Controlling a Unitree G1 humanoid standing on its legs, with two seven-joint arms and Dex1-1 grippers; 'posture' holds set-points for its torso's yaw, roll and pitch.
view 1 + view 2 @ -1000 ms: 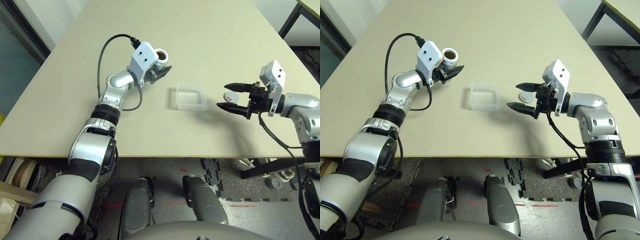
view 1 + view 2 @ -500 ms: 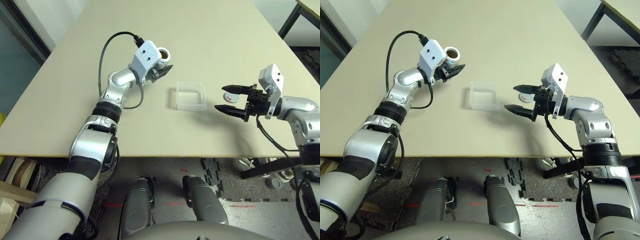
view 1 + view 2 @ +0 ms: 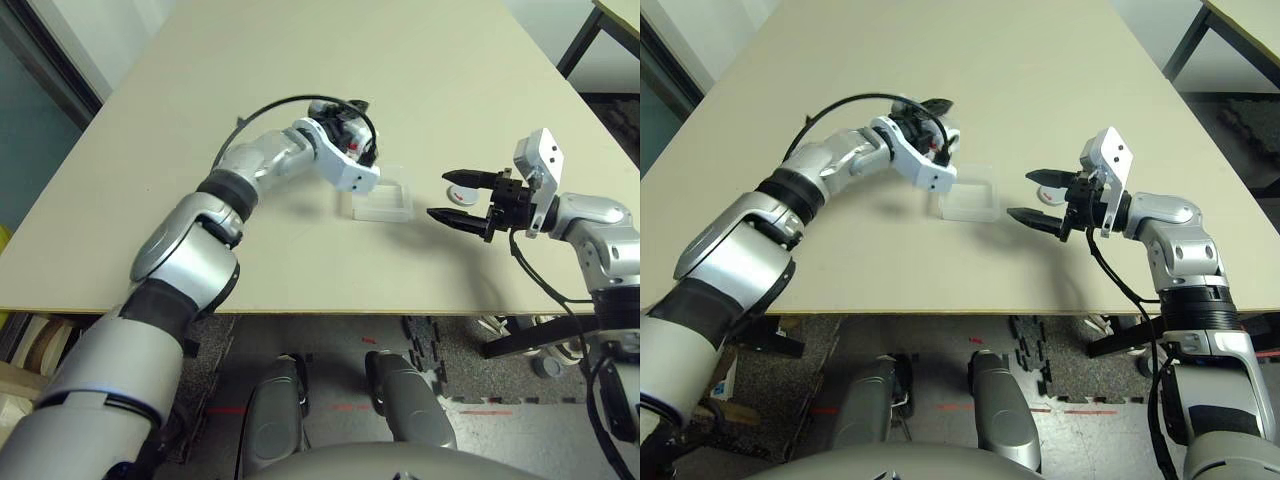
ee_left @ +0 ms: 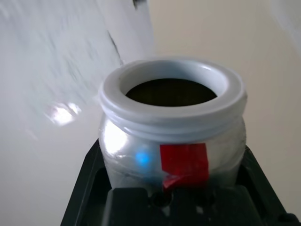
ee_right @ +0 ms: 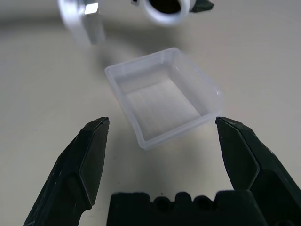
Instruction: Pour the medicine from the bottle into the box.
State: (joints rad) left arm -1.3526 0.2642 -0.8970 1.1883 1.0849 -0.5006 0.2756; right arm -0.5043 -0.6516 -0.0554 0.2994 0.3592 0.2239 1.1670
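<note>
Bottle (image 4: 176,127), small and silver, is in the left end effector (image 4: 172,145), which is squeezing it between its two black fingers. It is held up off the surface (image 3: 280,265), near the far left part of the box (image 3: 382,207). In the eye views, much of the bottle hides behind the left end effector, its white wrist part (image 3: 350,177) and a bent black cable (image 3: 300,99). The left wrist view shows its white neck and a red mark (image 4: 185,162) on its side. The mouth is open, but it is too dark inside to tell if the medicine is there. The right wrist view sees the mouth too, with its top cut off by the edge.

The box is clear and sits flat on the surface, between the two end effectors. Its open top faces up. The white wrist part covers a bit of its far left side in the left eye view.

The right end effector (image 3: 437,193) is let go and wide apart, with nothing in its grip. It is to the right of the box. The round cap (image 3: 461,195) shows in the gap between its fingers, a little hidden by them. Red bits on the cap are too small to read.
</note>
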